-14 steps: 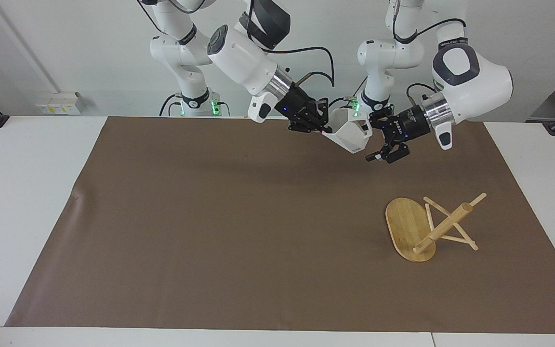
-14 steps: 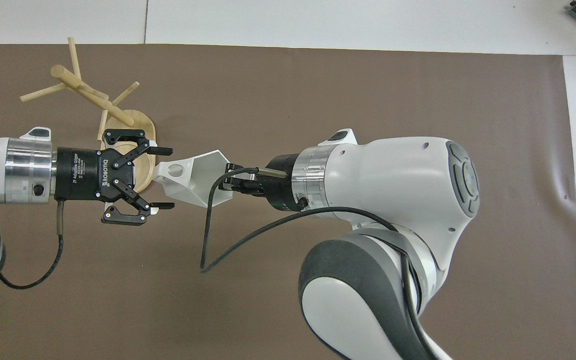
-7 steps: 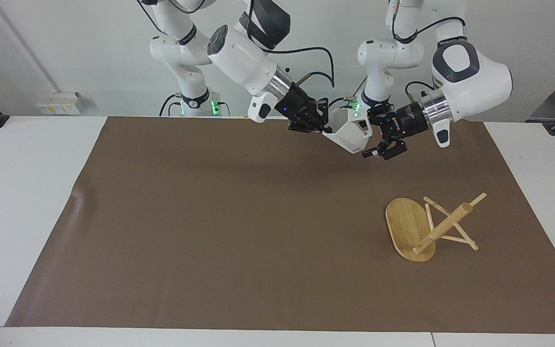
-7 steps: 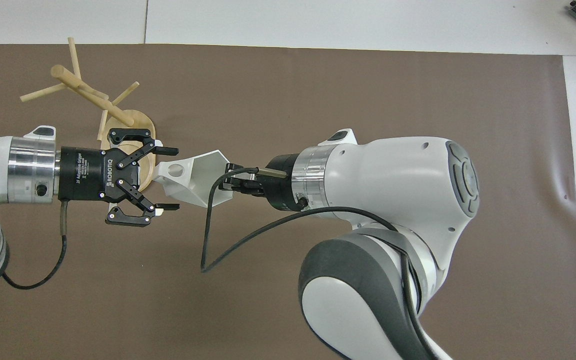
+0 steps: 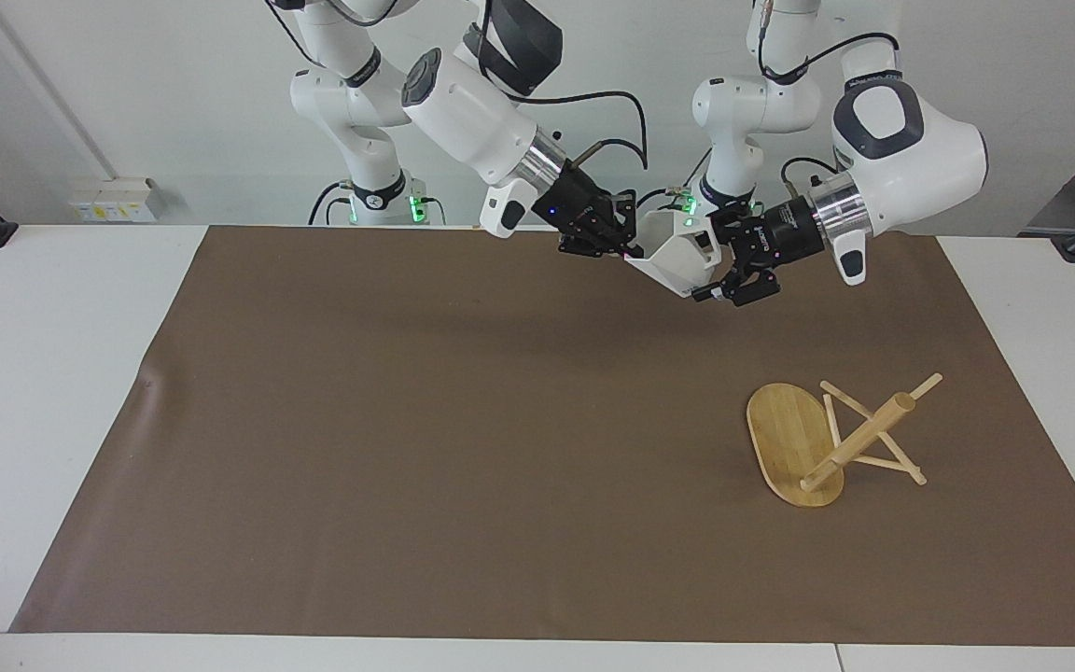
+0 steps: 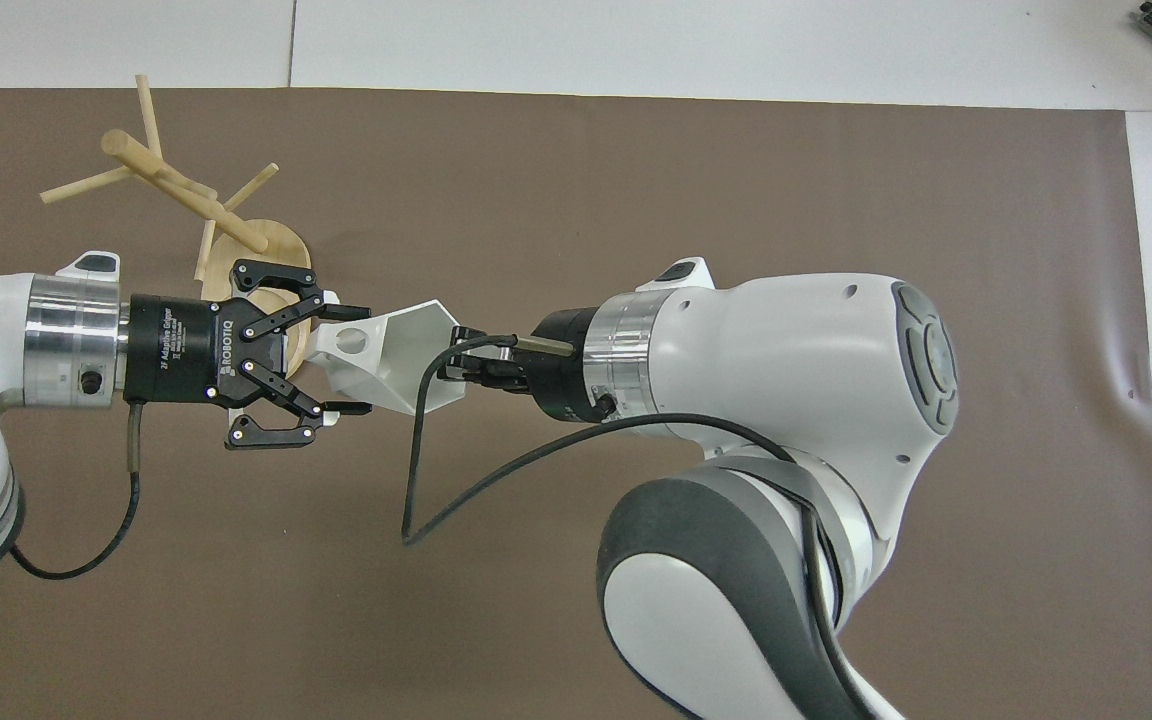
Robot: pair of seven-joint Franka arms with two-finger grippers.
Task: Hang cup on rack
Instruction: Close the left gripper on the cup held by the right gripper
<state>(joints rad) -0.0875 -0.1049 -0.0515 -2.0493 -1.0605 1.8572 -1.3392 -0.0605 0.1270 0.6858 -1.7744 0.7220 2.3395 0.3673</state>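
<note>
The white faceted cup (image 5: 677,257) (image 6: 401,345) hangs in the air over the mat's edge nearest the robots. My right gripper (image 5: 629,250) (image 6: 461,360) is shut on its rim. My left gripper (image 5: 719,275) (image 6: 354,360) meets the cup from the handle end, with its fingers open on either side of the pierced handle (image 6: 344,341). The bamboo rack (image 5: 859,434) (image 6: 181,190) stands upright on the mat toward the left arm's end. Its oval base (image 5: 785,439) (image 6: 281,245) is flat on the mat and its pegs stick out from the pole. In the overhead view my left gripper covers part of the base.
A brown mat (image 5: 463,429) covers most of the white table (image 5: 43,373). A black cable (image 6: 416,470) loops down from my right wrist. The right arm's large white body (image 6: 766,480) fills the middle of the overhead view.
My left gripper has moved in toward the cup, and its fingers have begun to close from wide open around the cup's handle end. The right gripper and the cup have stayed put.
</note>
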